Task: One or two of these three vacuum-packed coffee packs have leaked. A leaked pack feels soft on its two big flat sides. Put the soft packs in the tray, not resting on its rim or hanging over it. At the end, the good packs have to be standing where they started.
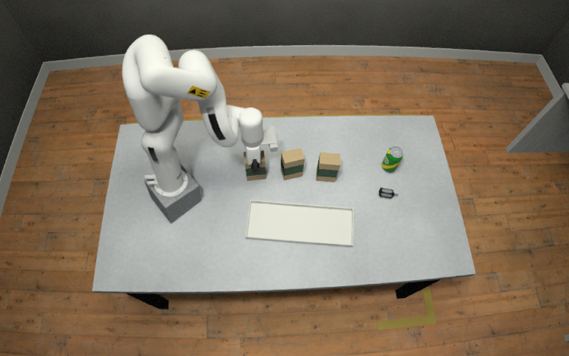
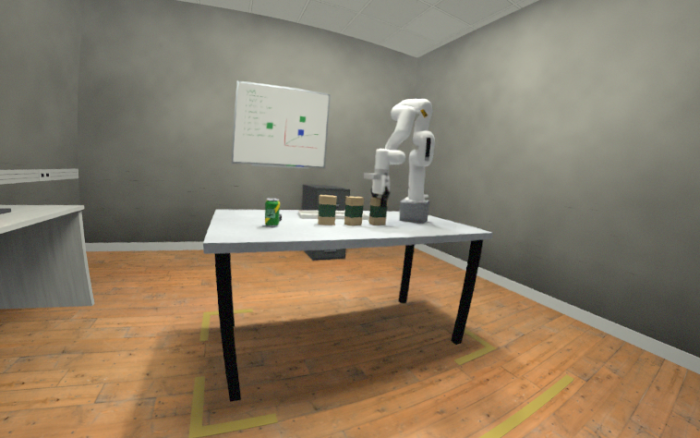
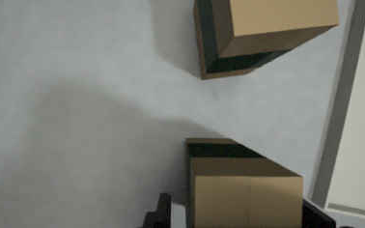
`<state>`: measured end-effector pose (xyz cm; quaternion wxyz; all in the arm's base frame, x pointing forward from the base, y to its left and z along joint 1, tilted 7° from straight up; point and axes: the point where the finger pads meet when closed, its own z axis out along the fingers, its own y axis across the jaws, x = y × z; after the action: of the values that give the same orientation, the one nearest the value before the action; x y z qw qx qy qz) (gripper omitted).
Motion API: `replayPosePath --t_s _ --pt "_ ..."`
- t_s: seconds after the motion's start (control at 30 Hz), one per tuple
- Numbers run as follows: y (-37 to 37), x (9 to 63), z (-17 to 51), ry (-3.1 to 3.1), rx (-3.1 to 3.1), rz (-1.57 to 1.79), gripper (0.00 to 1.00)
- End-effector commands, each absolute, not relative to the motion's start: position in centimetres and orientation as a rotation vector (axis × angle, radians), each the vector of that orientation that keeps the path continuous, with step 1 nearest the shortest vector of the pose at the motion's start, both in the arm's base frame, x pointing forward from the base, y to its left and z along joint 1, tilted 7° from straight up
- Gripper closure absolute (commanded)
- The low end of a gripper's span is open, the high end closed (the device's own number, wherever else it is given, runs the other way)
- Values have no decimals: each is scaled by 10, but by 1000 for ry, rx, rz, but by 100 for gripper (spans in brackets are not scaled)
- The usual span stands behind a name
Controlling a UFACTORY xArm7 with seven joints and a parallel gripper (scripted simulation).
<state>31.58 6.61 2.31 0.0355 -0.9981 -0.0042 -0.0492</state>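
Observation:
Three tan packs with dark green bands stand upright in a row. My gripper [image 1: 255,166] [image 2: 380,199] [image 3: 243,213] is open, its black fingers low on either side of the pack nearest the arm base [image 1: 256,176] [image 2: 377,218] [image 3: 248,198]; in the wrist view a gap shows beside the left finger. The middle pack [image 1: 292,168] [image 2: 353,212] [image 3: 282,16] stands slightly turned. The far pack [image 1: 328,168] [image 2: 327,211] stands beyond it. The white tray [image 1: 299,224] [image 3: 359,126] is empty. The fingertips are partly hidden.
A green and yellow can [image 1: 391,160] [image 2: 271,212] stands beyond the far pack. A small dark object [image 1: 386,193] lies near it. The tray lies on the front side of the pack row in the top view. The grey table [image 1: 180,260] bears everything.

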Motion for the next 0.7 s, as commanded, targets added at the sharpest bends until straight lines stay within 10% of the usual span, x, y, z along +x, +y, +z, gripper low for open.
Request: replayPosePath --t_s 0.0,0.67 --pt "66 317 24 -13 -3067 -156 14" --pt "65 316 37 -13 -3067 -156 14"
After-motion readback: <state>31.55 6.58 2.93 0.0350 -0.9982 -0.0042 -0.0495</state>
